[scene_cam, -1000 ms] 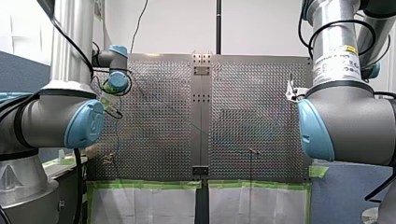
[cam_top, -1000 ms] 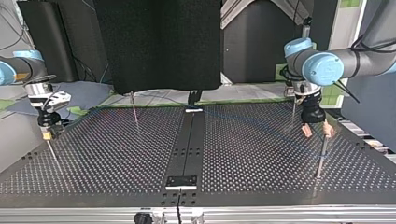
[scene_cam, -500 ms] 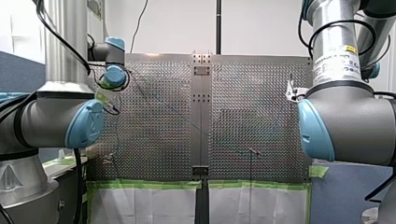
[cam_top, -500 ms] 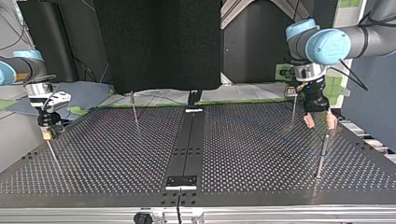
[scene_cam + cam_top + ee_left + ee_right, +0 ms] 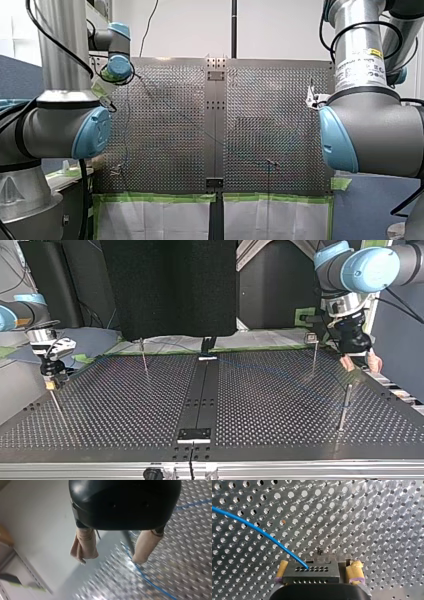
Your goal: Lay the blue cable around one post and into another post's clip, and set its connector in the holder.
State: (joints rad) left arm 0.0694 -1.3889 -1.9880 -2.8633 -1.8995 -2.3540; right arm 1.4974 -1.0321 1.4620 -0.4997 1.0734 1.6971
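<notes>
The blue cable (image 5: 280,376) lies thinly across the perforated table (image 5: 125,405). It reaches the post (image 5: 345,407) near the top view's right. My left gripper (image 5: 360,364) hangs open above and beyond that post with nothing between its beige pads (image 5: 85,546). In the left wrist view the cable (image 5: 150,582) runs on the plate below my left gripper (image 5: 112,555). My right gripper (image 5: 50,384) stays low at the top view's left. Its yellow pads (image 5: 354,571) stand apart on either side of the black connector (image 5: 310,571). The cable (image 5: 259,530) enters that connector.
A thin post (image 5: 144,357) rises at the back left of the top view, and another post with a clip (image 5: 313,352) at the back right. A dark rail (image 5: 200,395) with a bracket (image 5: 195,434) runs down the table's middle. Green tape (image 5: 160,198) edges the plate.
My left gripper has risen and drifted toward the top view's right, away from the post, staying open. My right arm has not moved.
</notes>
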